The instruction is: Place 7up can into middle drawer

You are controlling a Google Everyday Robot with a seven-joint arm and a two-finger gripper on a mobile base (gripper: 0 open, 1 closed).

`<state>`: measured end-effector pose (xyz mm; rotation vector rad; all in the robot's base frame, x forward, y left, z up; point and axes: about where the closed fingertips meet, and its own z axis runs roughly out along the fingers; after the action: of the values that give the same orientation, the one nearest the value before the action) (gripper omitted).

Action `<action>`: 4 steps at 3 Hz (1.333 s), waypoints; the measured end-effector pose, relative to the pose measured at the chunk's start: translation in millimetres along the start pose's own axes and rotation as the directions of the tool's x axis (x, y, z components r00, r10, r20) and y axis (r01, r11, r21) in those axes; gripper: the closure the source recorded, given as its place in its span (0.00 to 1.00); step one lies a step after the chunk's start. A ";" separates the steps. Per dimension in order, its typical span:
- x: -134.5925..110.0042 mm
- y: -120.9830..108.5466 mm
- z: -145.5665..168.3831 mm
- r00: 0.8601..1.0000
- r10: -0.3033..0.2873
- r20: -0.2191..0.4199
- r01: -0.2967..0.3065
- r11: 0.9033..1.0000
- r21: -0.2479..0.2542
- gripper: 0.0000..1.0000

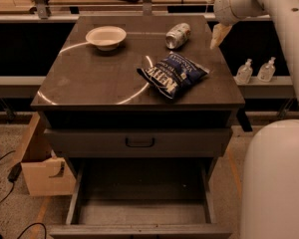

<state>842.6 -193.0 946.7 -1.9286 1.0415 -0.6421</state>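
Note:
The 7up can (pixel 177 35) lies on its side near the back right of the dark cabinet top (pixel 104 78). My gripper (pixel 217 36) hangs from the white arm just right of the can, over the cabinet's right edge, apart from the can and holding nothing. The middle drawer (pixel 142 203) stands pulled open at the bottom, its bare grey floor showing. Above it is a closed drawer with a black loop handle (pixel 139 142).
A dark blue crisp bag (pixel 172 73) lies in front of the can. A white bowl (pixel 105 37) sits at the back left. My white base (pixel 276 183) fills the lower right. A cardboard box (pixel 40 163) stands left of the cabinet. Two bottles (pixel 254 69) stand on a ledge to the right.

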 end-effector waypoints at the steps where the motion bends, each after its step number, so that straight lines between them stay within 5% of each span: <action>1: -4.9 -6.8 11.6 1.000 -0.025 -0.013 0.026 0.998 0.049 0.00; 2: -13.2 -14.2 23.3 0.992 -0.095 -0.089 0.096 0.995 0.013 0.00; 4: -5.8 -8.7 41.9 0.955 -0.170 -0.241 0.137 0.979 -0.149 0.00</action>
<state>874.2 -167.5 931.8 -2.0960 1.1191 -0.9493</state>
